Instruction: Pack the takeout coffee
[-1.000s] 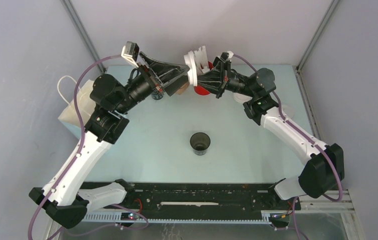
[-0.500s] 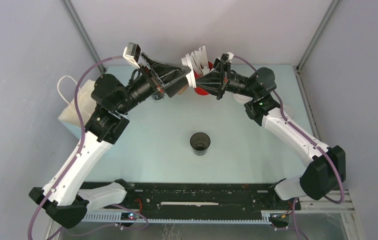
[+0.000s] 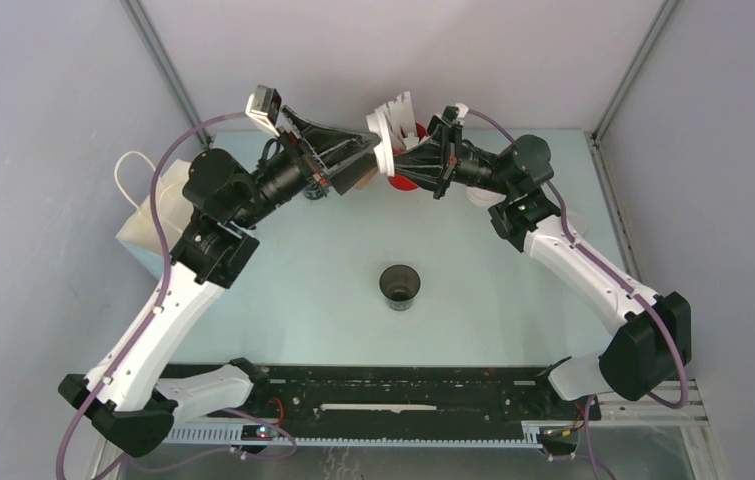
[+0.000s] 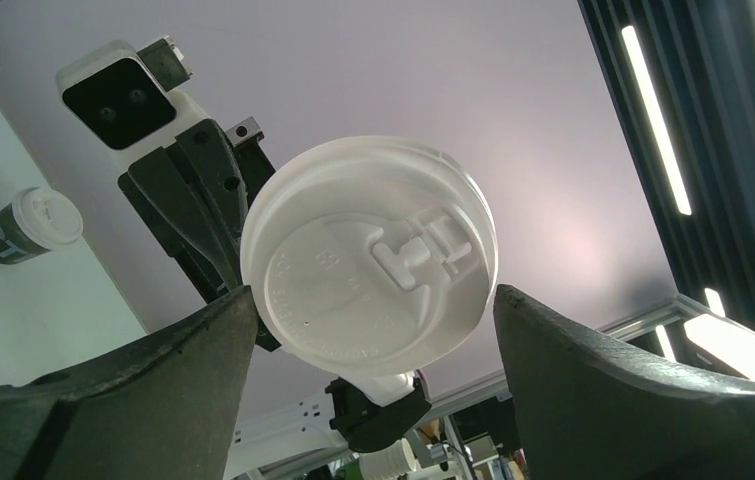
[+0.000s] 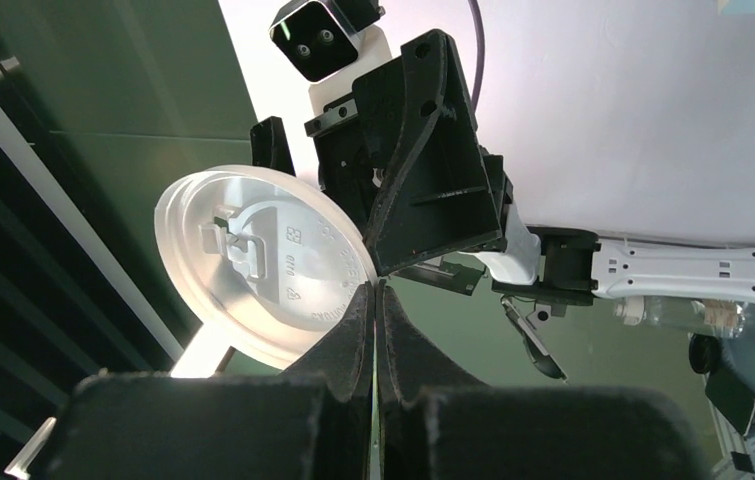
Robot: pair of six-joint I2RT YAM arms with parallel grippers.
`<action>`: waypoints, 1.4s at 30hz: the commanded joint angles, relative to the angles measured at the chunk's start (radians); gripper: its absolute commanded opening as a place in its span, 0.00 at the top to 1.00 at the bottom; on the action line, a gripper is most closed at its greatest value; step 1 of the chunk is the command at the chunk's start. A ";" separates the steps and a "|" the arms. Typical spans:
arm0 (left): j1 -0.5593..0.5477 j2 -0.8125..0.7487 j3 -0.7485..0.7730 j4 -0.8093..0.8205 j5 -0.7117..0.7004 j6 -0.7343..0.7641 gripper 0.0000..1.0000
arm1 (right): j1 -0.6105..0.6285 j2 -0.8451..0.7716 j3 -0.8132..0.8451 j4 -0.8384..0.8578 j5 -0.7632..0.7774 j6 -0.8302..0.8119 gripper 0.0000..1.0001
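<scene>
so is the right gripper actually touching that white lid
Touching. The right wrist view shows the right gripper shut, with the rim of the white lid pinched between its fingertips.

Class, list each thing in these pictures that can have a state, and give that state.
white lid: off any cup, pinched at its rim by the right gripper.
right gripper: shut on the white lid.
left gripper: open, straddling the white lid.
black cup: upright, lidless.
takeout coffee: lidded, on the table.
</scene>
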 commanded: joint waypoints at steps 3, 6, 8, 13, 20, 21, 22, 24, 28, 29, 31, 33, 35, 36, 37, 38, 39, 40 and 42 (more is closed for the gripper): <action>0.007 -0.009 0.005 0.014 0.006 0.012 0.11 | -0.006 -0.040 0.008 -0.013 -0.014 -0.031 0.99; 0.007 -0.007 0.008 0.014 0.005 0.010 0.15 | -0.007 -0.042 0.008 -0.014 -0.014 -0.033 0.99; 0.007 -0.005 0.011 0.007 0.007 0.012 0.17 | -0.007 -0.044 0.008 -0.017 -0.013 -0.036 0.99; 0.007 -0.003 0.013 -0.004 0.004 0.023 0.20 | -0.012 -0.052 0.008 -0.040 -0.016 -0.052 0.98; 0.008 -0.007 0.020 -0.051 0.000 0.044 0.20 | -0.028 -0.065 0.008 -0.082 -0.023 -0.087 0.77; 0.007 -0.006 0.021 -0.059 -0.001 0.050 0.20 | -0.032 -0.068 0.007 -0.090 -0.026 -0.093 0.73; 0.007 -0.006 0.022 -0.067 0.000 0.058 0.20 | -0.034 -0.070 0.006 -0.099 -0.030 -0.102 0.69; 0.007 -0.010 0.021 -0.085 -0.002 0.070 0.20 | -0.049 -0.079 0.007 -0.130 -0.038 -0.127 0.62; 0.007 -0.018 0.022 -0.183 -0.019 0.159 0.20 | -0.118 -0.126 0.006 -0.361 -0.076 -0.285 0.55; 0.006 -0.019 0.028 -0.235 -0.029 0.210 0.20 | -0.153 -0.151 0.006 -0.482 -0.082 -0.376 0.53; -0.008 -0.019 0.044 -0.387 -0.070 0.320 0.20 | -0.245 -0.198 0.006 -0.751 -0.085 -0.575 0.52; -0.039 -0.017 0.048 -0.525 -0.131 0.427 0.20 | -0.344 -0.235 0.006 -0.978 -0.084 -0.769 0.51; -0.081 -0.001 0.038 -0.632 -0.195 0.507 0.20 | -0.435 -0.258 0.006 -1.162 -0.082 -0.975 0.51; -0.111 0.011 0.030 -0.672 -0.236 0.543 0.19 | -0.488 -0.271 0.007 -1.247 -0.074 -1.046 0.51; -0.142 0.027 0.026 -0.709 -0.277 0.578 0.18 | -0.519 -0.280 0.007 -1.317 -0.062 -1.117 0.51; -0.173 0.052 0.025 -0.745 -0.313 0.607 0.18 | -0.547 -0.287 0.006 -1.375 -0.048 -1.174 0.51; -0.218 0.080 0.031 -0.786 -0.372 0.638 0.19 | -0.564 -0.293 0.006 -1.428 -0.031 -1.224 0.51; -0.239 0.111 0.040 -0.803 -0.388 0.665 0.19 | -0.573 -0.299 0.007 -1.469 -0.010 -1.265 0.51; -0.307 0.181 0.061 -0.846 -0.470 0.707 0.19 | -0.576 -0.308 0.006 -1.532 0.026 -1.316 0.50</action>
